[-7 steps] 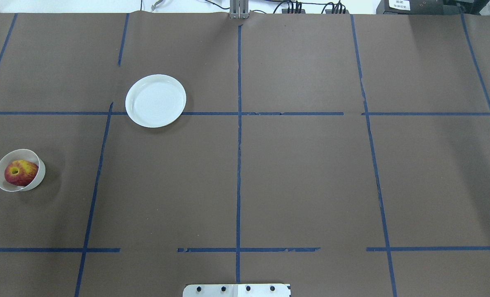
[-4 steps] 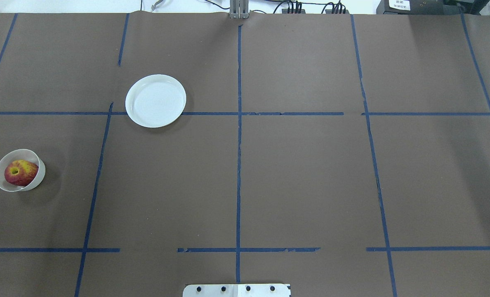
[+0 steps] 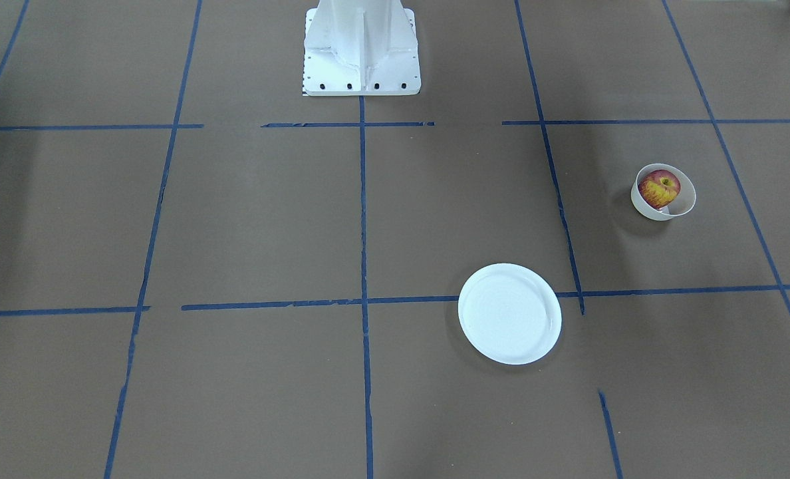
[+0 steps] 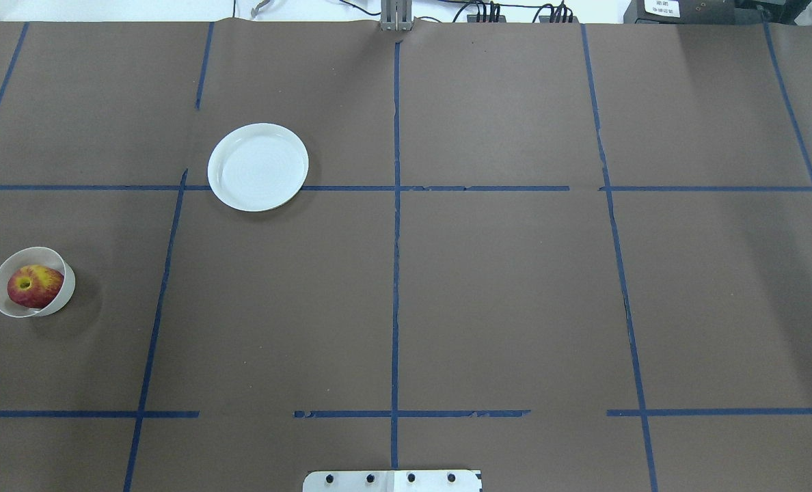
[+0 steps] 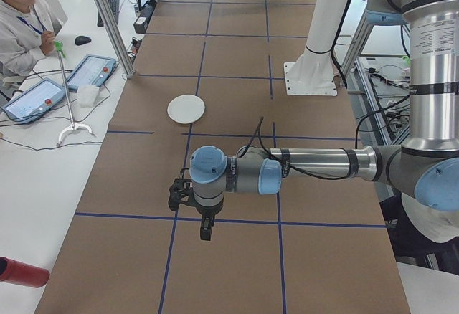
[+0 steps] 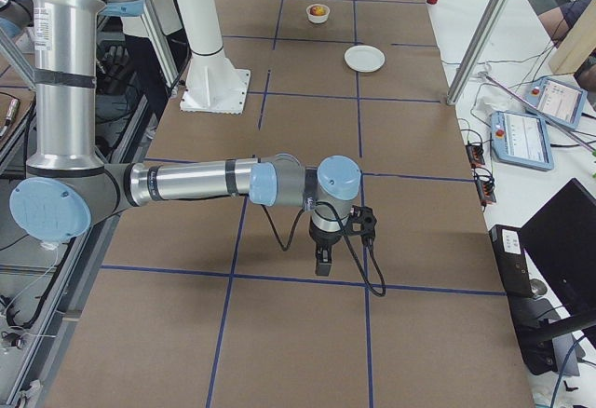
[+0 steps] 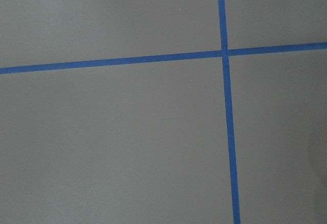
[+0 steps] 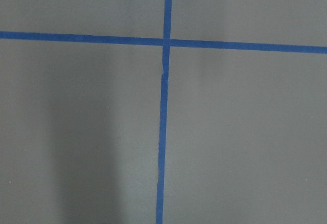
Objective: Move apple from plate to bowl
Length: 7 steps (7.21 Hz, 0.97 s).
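The red and yellow apple (image 4: 33, 285) sits inside the small cream-white bowl (image 4: 66, 290) at the table's left edge; it also shows in the front view (image 3: 659, 189) inside the bowl (image 3: 646, 208). The flat white plate (image 4: 258, 167) is bare, farther back and to the right of the bowl, and shows in the front view (image 3: 509, 314). My left gripper (image 5: 205, 229) shows only in the exterior left view, above the table; I cannot tell if it is open. My right gripper (image 6: 321, 265) shows only in the exterior right view; I cannot tell its state.
The brown table cover carries a grid of blue tape lines (image 4: 396, 239). The robot's white base (image 3: 360, 50) stands at the near middle edge. An operator (image 5: 18, 20) sits beside tablets (image 5: 90, 72) on a side desk. A red bottle (image 5: 21, 272) lies on the side desk.
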Motion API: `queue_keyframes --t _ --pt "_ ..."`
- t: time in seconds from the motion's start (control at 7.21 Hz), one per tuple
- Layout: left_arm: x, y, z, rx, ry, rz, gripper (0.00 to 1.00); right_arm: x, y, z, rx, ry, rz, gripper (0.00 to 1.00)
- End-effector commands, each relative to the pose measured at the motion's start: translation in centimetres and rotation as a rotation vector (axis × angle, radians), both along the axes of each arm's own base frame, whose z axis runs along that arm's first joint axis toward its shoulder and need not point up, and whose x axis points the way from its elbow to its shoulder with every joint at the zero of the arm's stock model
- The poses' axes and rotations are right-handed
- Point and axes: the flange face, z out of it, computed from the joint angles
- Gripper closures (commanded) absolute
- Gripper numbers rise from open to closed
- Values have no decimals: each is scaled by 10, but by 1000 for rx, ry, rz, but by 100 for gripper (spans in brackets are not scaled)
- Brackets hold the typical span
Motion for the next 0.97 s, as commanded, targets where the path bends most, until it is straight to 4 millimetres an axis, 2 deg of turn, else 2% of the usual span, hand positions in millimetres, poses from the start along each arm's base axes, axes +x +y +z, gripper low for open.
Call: queue_keyframes --t 0.0,0.14,0.28,0.42,0.83 --pt "1 8 3 -100 -1 9 0 0 0 0 0 0 0 0" --pt "1 9 -16 -81 2 14 0 0 0 0 0 0 0 0" --pt "1 8 -28 -61 0 13 0 0 0 0 0 0 0 0" --pt "1 3 -25 -60 3 12 0 0 0 0 0 0 0 0" --pt "1 -1 -33 -41 -11 15 0 0 0 0 1 0 -1 0"
